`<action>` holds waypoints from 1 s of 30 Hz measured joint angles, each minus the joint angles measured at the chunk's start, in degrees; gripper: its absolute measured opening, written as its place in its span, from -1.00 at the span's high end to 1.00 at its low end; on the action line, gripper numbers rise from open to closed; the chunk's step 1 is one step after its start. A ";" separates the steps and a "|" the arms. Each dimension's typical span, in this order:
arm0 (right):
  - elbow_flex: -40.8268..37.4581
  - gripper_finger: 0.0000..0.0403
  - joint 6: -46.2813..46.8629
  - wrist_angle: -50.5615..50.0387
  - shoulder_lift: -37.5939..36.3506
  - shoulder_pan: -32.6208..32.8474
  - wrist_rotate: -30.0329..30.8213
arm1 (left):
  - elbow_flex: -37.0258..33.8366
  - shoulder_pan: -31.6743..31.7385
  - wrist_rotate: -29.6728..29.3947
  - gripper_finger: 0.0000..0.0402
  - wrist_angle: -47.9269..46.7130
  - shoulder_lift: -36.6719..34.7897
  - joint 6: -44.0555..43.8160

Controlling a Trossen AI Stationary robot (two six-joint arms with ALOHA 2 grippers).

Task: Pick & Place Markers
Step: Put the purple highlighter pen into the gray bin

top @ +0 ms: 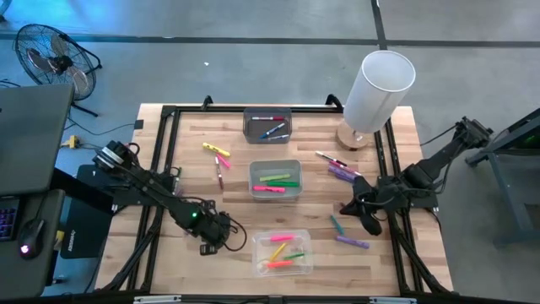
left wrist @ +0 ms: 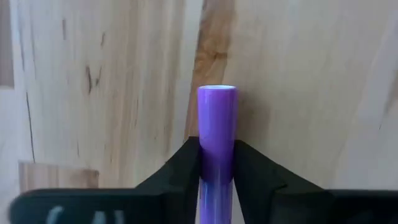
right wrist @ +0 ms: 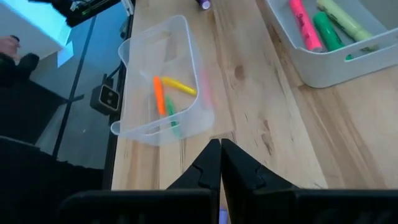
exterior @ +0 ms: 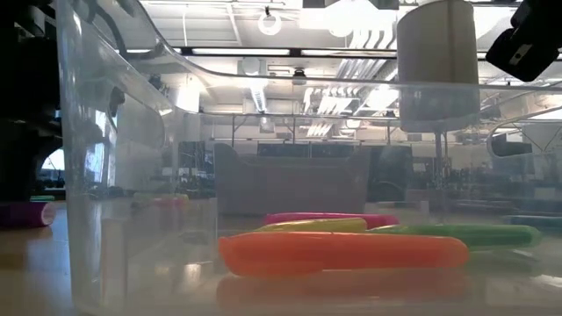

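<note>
My left gripper (top: 213, 243) is down at the table, left of the clear bin (top: 283, 253), shut on a purple marker (left wrist: 217, 118). My right gripper (top: 369, 219) hangs shut and empty above the table's right side; its closed fingers (right wrist: 211, 163) show in the right wrist view. Loose markers lie on the wood: yellow (top: 215, 149) and pink (top: 222, 160) at the far left, purple (top: 342, 173), teal (top: 337, 225) and another purple (top: 352, 241) at the right. Orange (exterior: 342, 250), green (exterior: 465, 234), yellow and pink markers lie in the clear bin. My left gripper pinches the purple marker's barrel (left wrist: 217, 155) between its two fingers (left wrist: 183, 165), which come from above, pointing down, and lie across it. The marker's free end (left wrist: 217, 93) sticks out beyond the fingers over the wooden boards. Whether it rests on them I cannot tell.
A dark grey bin (top: 267, 124) with markers stands at the far middle, and a light grey bin (top: 275, 165) with green, yellow and pink markers in the centre. A tall white cylinder (top: 377, 89) on a round wooden base stands at the far right. A black frame (top: 160, 169) edges the table.
</note>
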 joint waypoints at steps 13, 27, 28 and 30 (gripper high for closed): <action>0.02 1.00 -2.04 -0.95 0.04 1.13 1.70 | 16.77 7.32 -4.61 0.71 -10.37 0.18 -1.22; 0.04 1.00 0.34 -0.80 0.15 1.13 6.86 | 41.72 31.01 -8.00 0.71 -16.48 0.96 36.48; 0.04 1.00 0.91 -0.76 0.15 1.13 7.57 | 42.41 32.44 -7.43 0.71 -15.00 1.90 38.84; 0.04 1.00 1.06 -0.53 0.15 1.12 8.49 | 43.09 34.78 -5.70 0.71 -14.76 3.93 42.19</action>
